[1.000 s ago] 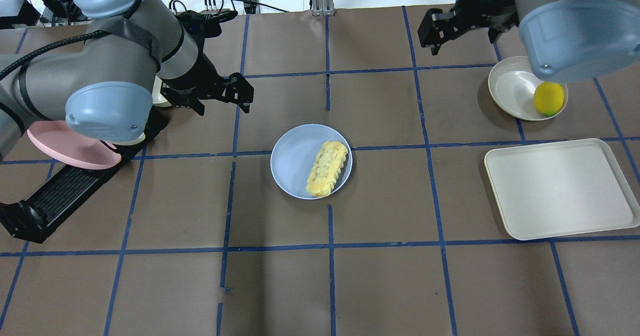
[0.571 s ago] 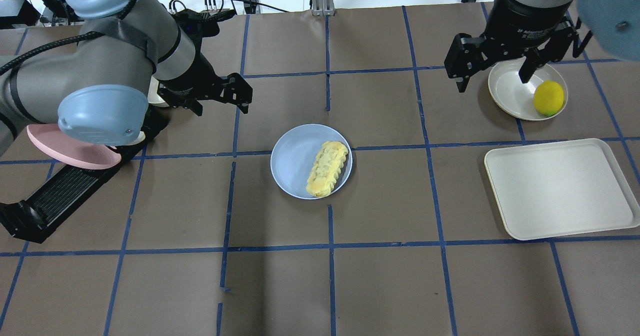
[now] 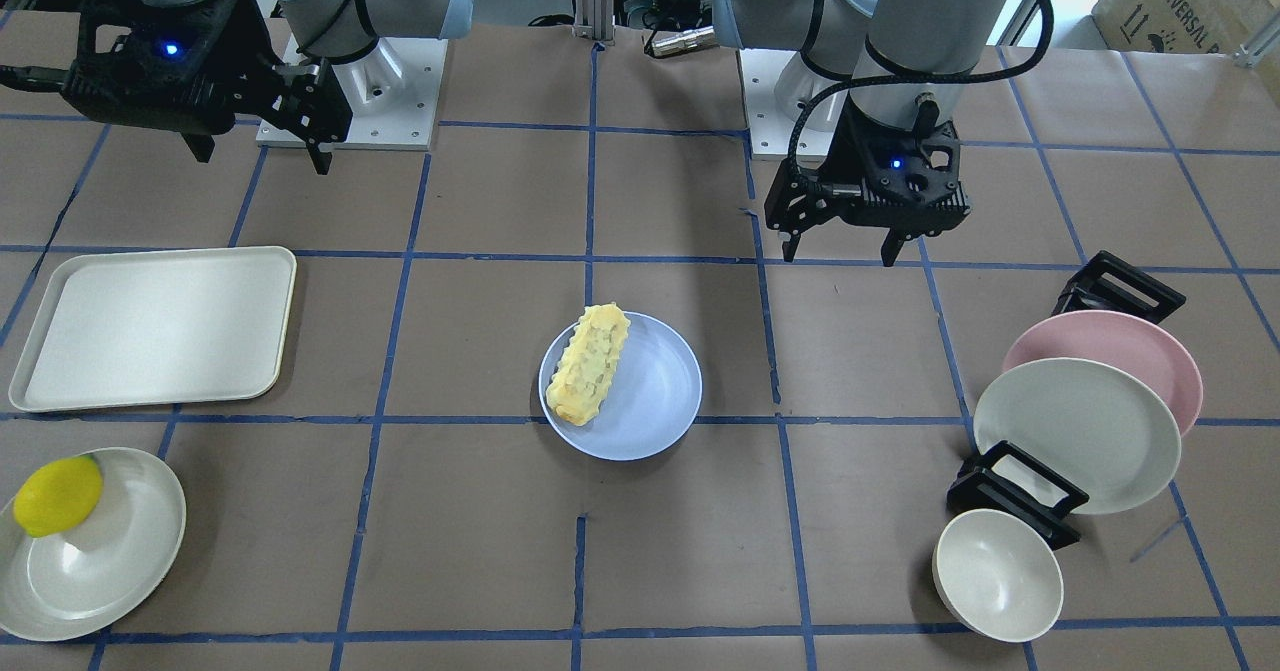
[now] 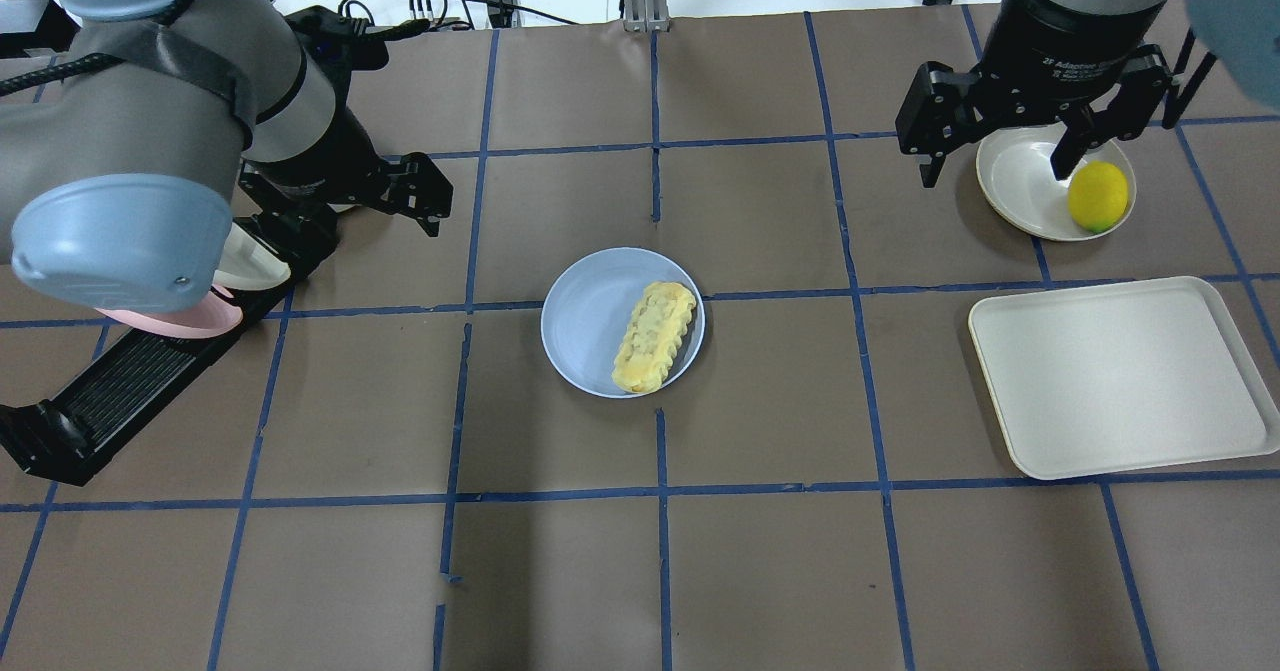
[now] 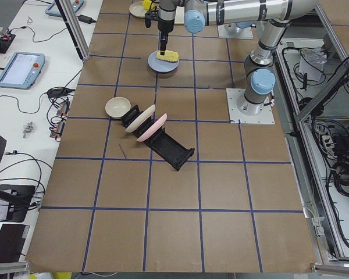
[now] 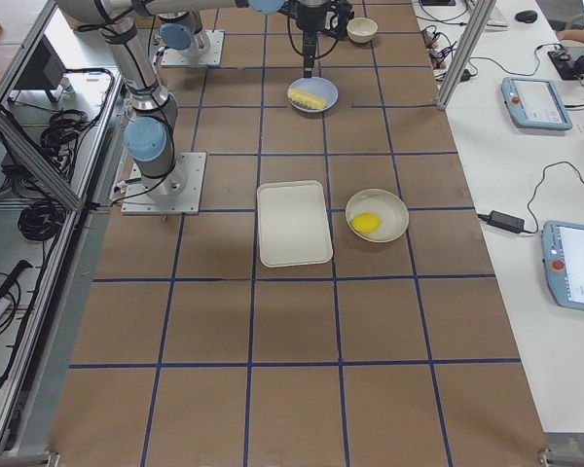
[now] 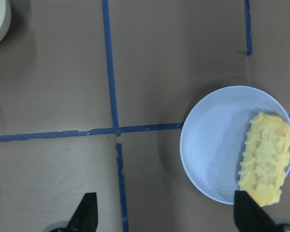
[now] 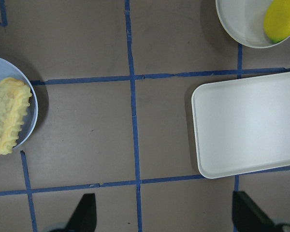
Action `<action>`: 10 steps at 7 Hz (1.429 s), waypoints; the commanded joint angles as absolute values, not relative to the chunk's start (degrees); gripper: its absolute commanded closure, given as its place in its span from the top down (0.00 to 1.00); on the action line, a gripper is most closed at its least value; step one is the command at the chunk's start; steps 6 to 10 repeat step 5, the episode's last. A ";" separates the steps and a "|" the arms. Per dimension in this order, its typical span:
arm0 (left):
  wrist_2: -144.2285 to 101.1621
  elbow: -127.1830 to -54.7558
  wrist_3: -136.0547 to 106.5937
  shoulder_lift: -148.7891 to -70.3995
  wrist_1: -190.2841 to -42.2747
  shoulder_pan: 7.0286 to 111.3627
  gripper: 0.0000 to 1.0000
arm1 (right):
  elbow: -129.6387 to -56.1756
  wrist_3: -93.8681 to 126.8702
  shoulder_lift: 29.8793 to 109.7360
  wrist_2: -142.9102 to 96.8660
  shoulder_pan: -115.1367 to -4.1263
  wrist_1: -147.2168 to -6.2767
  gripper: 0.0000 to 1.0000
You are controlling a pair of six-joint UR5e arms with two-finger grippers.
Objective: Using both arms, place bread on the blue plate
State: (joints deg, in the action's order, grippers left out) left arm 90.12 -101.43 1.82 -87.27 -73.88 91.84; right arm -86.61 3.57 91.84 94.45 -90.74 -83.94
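Note:
The bread (image 4: 655,336) lies on the right half of the blue plate (image 4: 585,321) at the table's middle, and one end reaches over the rim. It also shows in the front view (image 3: 588,363) on the plate (image 3: 655,401). My left gripper (image 4: 365,213) is open and empty, above the table left of and behind the plate. My right gripper (image 4: 994,173) is open and empty, far to the right, over the edge of a cream plate. The left wrist view shows the bread (image 7: 265,157) and plate (image 7: 212,145) ahead of the open fingers. The right wrist view shows the bread (image 8: 7,116) at the left edge.
A cream tray (image 4: 1120,376) lies at the right. Behind it, a cream plate (image 4: 1020,181) holds a lemon (image 4: 1097,196). At the left, a black rack (image 4: 130,381) holds a pink plate (image 3: 1120,346) and a cream plate (image 3: 1075,431). A cream bowl (image 3: 998,573) stands beside it.
My left gripper has drawn back to the left, away from the blue plate. My right gripper has moved right and nearer, over the lemon plate. The bread and plate have not moved.

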 commanded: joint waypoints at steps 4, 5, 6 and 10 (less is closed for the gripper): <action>86.57 -102.83 2.37 -83.32 -74.97 89.93 1.00 | -87.01 4.04 91.93 94.48 -90.79 -84.20 1.00; 86.66 -103.27 2.37 -83.06 -76.71 88.52 1.00 | -87.19 3.96 91.93 94.66 -90.79 -84.20 1.00; 86.66 -103.27 2.37 -83.06 -76.71 88.52 1.00 | -87.19 3.96 91.93 94.66 -90.79 -84.20 1.00; 86.66 -103.27 2.37 -83.06 -76.71 88.52 1.00 | -87.19 3.96 91.93 94.66 -90.79 -84.20 1.00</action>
